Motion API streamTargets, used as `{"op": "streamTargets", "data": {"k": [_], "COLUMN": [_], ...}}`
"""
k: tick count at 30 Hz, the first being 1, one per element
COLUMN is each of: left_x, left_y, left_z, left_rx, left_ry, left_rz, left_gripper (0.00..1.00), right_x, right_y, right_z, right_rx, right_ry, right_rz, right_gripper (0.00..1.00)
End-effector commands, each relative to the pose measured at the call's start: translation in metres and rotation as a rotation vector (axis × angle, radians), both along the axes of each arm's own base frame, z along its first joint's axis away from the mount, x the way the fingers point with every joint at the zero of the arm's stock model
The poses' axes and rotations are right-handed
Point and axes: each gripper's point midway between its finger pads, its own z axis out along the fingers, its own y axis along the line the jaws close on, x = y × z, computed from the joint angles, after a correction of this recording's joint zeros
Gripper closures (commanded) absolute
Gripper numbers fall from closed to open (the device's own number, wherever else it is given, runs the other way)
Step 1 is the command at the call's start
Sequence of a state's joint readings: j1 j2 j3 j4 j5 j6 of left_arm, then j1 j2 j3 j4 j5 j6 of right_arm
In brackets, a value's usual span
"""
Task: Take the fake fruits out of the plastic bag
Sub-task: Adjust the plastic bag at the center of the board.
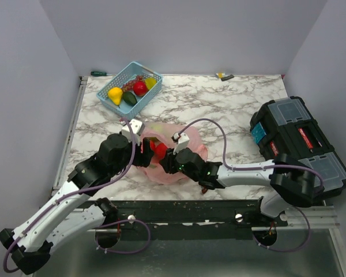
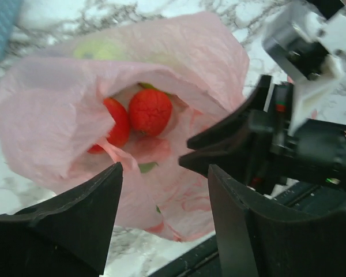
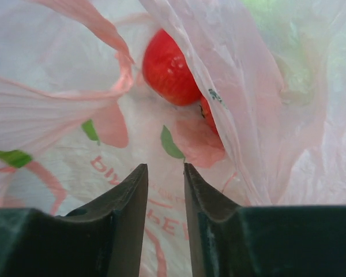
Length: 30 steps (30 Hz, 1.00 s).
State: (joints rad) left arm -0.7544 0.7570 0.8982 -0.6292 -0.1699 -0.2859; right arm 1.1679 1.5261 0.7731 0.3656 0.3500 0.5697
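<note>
The pink plastic bag (image 1: 181, 151) lies crumpled near the table's front edge, its mouth open between my two grippers. Two red fake fruits (image 2: 150, 111) sit inside it, and both show in the top view (image 1: 158, 149). A yellow-green fruit (image 2: 98, 51) shows through the film at the back. My left gripper (image 2: 164, 170) is open and empty, just in front of the bag's mouth. My right gripper (image 3: 165, 167) is inside the bag with its jaws a narrow gap apart and nothing between them. It points at a red fruit (image 3: 170, 60), and a green fruit (image 3: 288, 69) shows through the film.
A light blue basket (image 1: 151, 74) at the back left holds yellow, green and red fruits. A black toolbox (image 1: 300, 144) stands at the right edge. A green-handled tool (image 1: 99, 73) and a small yellow piece (image 1: 224, 75) lie along the back edge.
</note>
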Motion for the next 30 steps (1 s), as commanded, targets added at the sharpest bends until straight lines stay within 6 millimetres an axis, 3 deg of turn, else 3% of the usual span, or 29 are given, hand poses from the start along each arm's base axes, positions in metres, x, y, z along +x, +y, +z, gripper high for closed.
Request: {"op": "streamTargets", "data": {"k": [1,5,8,16,22,25,28,30], "left_x": [-0.026,-0.015,-0.015,-0.011,-0.011,-0.012,-0.013,-0.013], "left_y": [-0.013,0.035,0.061,0.107,0.129,0.128,0.117,0.106], "left_z": [-0.046,-0.096,-0.116,-0.142,-0.134,-0.128,-0.117,-0.104], "left_rx": [-0.181,-0.151,-0.130,-0.040,-0.079,-0.139,-0.223,-0.278], "left_ry": [0.184,0.253,0.273,0.265,0.225,0.217,0.210,0.196], "left_rz": [0.029,0.408,0.589,0.836,0.974,0.966,0.892,0.805], "left_gripper": [0.42,0.49,0.48,0.43,0.43,0.42,0.42,0.41], "right_x": [0.005,-0.008,-0.011,0.014,0.017,0.009,-0.010,-0.015], "right_y": [0.017,0.027,0.019,-0.040,-0.075,-0.067,-0.027,-0.011], "right_z": [-0.024,-0.045,-0.054,-0.067,-0.091,-0.093,-0.085,-0.079], "right_rx": [-0.043,-0.021,-0.017,-0.173,-0.260,-0.238,-0.148,-0.131], "right_ry": [0.000,0.057,0.071,-0.010,0.015,0.071,0.149,0.157], "right_rz": [0.024,0.088,0.070,-0.149,-0.261,-0.223,-0.056,0.011], "right_gripper": [0.69,0.70,0.70,0.69,0.68,0.68,0.67,0.67]}}
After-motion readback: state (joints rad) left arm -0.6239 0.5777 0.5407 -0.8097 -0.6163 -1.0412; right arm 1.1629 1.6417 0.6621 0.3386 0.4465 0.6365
